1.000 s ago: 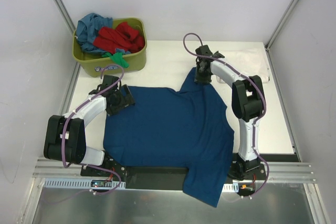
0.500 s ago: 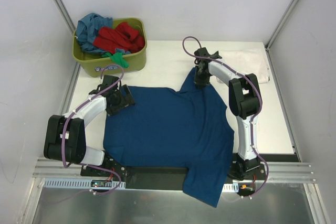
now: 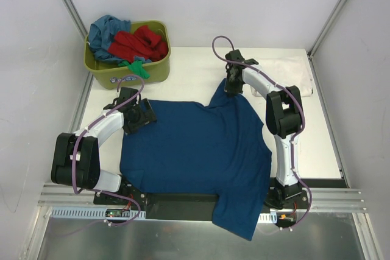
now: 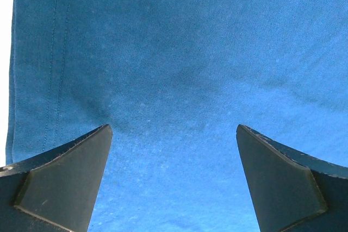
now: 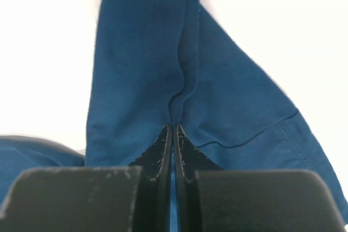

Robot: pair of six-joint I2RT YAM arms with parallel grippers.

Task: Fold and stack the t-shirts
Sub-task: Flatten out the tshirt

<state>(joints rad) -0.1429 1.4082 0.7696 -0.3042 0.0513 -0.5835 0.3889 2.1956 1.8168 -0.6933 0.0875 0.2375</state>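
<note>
A dark navy blue t-shirt (image 3: pixel 195 150) lies spread flat on the white table, its lower part hanging over the near edge. My left gripper (image 3: pixel 144 115) is open and rests on the shirt's far left corner; in the left wrist view blue cloth (image 4: pixel 179 80) fills the gap between the fingers. My right gripper (image 3: pixel 232 86) is shut on the shirt's far right sleeve (image 3: pixel 222 95), pinching a fold of blue cloth (image 5: pixel 174 107). A white t-shirt (image 3: pixel 291 72) lies folded at the far right. Red (image 3: pixel 139 42), teal (image 3: pixel 105 28) and green (image 3: pixel 134 67) tees fill the tub.
An olive-green plastic tub (image 3: pixel 152 71) stands at the far left corner of the table. White walls and metal frame posts close in the table on three sides. The metal rail (image 3: pixel 183 202) with the arm bases runs along the near edge.
My right gripper has shifted slightly toward the far left with the sleeve in it. The left arm has not moved.
</note>
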